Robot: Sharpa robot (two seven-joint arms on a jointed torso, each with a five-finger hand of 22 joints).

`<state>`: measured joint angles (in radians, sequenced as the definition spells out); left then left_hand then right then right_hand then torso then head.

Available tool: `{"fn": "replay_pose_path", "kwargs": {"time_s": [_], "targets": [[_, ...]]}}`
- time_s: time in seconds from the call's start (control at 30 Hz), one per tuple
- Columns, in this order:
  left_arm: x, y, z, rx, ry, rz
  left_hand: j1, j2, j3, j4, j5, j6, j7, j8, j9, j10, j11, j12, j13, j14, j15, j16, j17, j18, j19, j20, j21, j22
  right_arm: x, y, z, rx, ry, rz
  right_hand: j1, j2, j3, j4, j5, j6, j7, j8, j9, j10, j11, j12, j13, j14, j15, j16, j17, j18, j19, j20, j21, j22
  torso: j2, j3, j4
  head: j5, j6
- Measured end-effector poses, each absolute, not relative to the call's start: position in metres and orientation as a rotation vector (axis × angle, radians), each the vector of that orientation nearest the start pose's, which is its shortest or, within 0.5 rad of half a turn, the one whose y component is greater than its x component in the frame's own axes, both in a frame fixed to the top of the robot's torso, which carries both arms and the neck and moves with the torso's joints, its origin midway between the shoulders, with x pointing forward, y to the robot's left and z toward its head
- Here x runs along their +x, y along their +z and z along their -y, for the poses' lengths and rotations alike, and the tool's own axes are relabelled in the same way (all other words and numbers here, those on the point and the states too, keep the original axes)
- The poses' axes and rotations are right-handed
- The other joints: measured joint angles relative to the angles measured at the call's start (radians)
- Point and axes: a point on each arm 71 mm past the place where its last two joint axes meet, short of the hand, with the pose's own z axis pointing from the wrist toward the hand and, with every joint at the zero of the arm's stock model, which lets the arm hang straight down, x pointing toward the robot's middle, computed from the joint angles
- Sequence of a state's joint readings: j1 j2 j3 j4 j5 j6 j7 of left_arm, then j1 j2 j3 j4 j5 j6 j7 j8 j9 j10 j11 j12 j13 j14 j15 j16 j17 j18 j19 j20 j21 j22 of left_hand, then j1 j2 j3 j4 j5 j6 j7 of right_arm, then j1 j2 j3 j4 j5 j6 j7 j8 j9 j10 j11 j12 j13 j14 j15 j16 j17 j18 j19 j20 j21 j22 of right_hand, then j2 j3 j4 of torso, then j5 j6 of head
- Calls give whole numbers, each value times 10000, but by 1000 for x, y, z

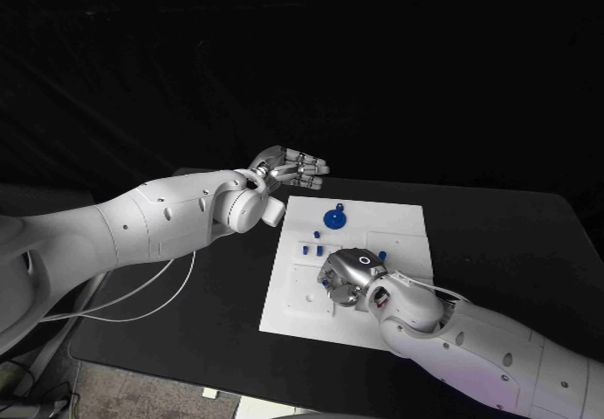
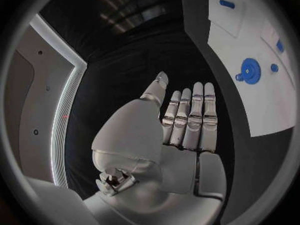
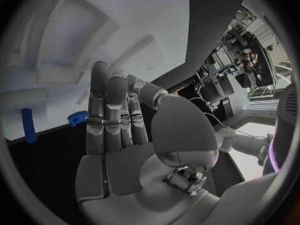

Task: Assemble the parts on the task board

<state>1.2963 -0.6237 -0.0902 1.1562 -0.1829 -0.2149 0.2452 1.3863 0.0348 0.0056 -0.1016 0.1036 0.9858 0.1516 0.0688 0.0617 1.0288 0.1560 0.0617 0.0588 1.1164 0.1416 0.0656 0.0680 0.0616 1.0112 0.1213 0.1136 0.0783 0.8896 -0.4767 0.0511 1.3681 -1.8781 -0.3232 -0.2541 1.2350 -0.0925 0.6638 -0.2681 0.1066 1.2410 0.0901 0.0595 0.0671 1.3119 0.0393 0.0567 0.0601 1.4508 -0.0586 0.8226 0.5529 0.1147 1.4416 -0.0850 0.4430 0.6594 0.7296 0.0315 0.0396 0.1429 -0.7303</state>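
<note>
The white task board [image 1: 390,218] lay in the middle of the black table [image 1: 504,236]. A blue gear [image 1: 335,218] sat near its far edge. The left hand [image 1: 292,168] hung beyond that edge, fingers straight, holding nothing. The right hand [image 1: 349,275] hovered closed over the board, holding a small blue piece.

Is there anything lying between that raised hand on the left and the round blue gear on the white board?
No. In the head view, only bare black table and plain white task board separate the left hand from the blue gear.

The left hand [image 2: 178,135], fingers straight and together, holds nothing beside the board [image 2: 262,105] bearing a blue gear [image 2: 250,70].
</note>
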Motion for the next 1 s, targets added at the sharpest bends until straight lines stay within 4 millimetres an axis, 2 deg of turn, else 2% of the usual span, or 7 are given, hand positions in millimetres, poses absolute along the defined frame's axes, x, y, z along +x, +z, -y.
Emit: {"fn": "replay_pose_path", "kwargs": {"time_s": [0.1, 0.17, 0.3, 0.4, 0.87, 0.93, 1.0], "targets": [[562, -171, -200, -9195, -13508, -15623, 0, 0, 0, 0, 0, 0, 0, 0, 0, -33, 33, 0, 0, 0, 0, 0, 0, 1, 0, 0, 0, 0, 435, -294, 56, -3628, 6554, -16802, -130, -129, -495, 315, -111, -256, 5, 29, 2, -327, 56, 2, 4, -7, 7, -46, -18, 0, 94, 92, -204, -99, 1, 0, 0, -14, 11], [562, -171, -200, -9194, -13511, -15630, 0, 0, 0, 0, 0, 0, 0, 0, 0, -33, 33, 0, 0, 0, 0, 0, 0, 0, 0, 0, 0, 0, 435, -295, 56, -3556, 6589, -16812, -243, -242, -679, 463, -137, -470, 64, 102, 4, -697, 149, 0, 1, 10, 129, -46, -19, 11, 168, 165, -310, -192, 4, -3, -1, -18, 12], [561, -171, -199, -9194, -13520, -15649, 0, 0, -25, 58, 0, -37, 37, 0, 0, -33, 32, 0, 0, 0, 0, 0, 0, 0, 0, 0, 0, -2, 435, -297, 58, -3371, 6669, -16869, -251, -249, -815, 600, -137, -522, 82, 61, -17, -920, 267, 1, 1, -1, 216, -46, -19, 175, 251, 247, -469, -339, 7, -7, -1, -35, 13], [561, -171, -199, -9199, -13526, -15681, -98, 11, -50, 119, -77, -72, 72, 0, 0, -105, 32, 0, 0, 0, 0, 0, 0, 0, 0, 0, 0, -11, 436, -297, 59, -3201, 6747, -16881, -224, -382, -830, 615, -58, -668, 119, 61, -18, -1138, 310, 1, -7, 5, 240, -4, -18, 251, 244, 311, -540, -411, 7, -6, -1, -54, 17], [561, -173, -200, -9242, -13536, -15880, -162, -53, -87, 299, -77, -385, 125, 0, 0, -218, 75, 0, 0, -78, 5, 0, 0, 0, -36, 36, 0, -20, 438, -296, 62, -2599, 6945, -16771, -163, -610, -899, 576, -10, -966, 214, 62, -21, -1626, 445, 0, -8, -83, 327, 1, -62, 252, 213, 355, -659, -443, 5, -12, 12, -71, 22], [561, -173, -200, -9248, -13534, -15898, -248, -53, -107, 390, -77, -641, 168, 0, 0, -316, 104, 0, 0, -106, 33, 0, 0, 1, -36, 36, 0, -19, 438, -295, 63, -2486, 6983, -16741, -133, -682, -1157, 610, -39, -1141, 216, 62, -31, -1963, 509, 1, -8, -93, 337, 1, -72, 270, 250, 392, -714, -447, 4, -11, 10, -76, 22], [561, -173, -200, -9256, -13530, -15920, -261, -59, -90, 407, -77, -733, 195, 0, 0, -318, 106, 0, 0, -106, 33, 0, 0, 0, -72, 72, 0, -19, 438, -295, 63, -2313, 7053, -16714, -79, -697, -1836, 776, -334, -1474, 61, 62, -31, -2359, 578, 41, -7, -141, 384, 1, -83, 330, 247, 430, -838, -533, 4, -6, 7, -79, 22]]}}
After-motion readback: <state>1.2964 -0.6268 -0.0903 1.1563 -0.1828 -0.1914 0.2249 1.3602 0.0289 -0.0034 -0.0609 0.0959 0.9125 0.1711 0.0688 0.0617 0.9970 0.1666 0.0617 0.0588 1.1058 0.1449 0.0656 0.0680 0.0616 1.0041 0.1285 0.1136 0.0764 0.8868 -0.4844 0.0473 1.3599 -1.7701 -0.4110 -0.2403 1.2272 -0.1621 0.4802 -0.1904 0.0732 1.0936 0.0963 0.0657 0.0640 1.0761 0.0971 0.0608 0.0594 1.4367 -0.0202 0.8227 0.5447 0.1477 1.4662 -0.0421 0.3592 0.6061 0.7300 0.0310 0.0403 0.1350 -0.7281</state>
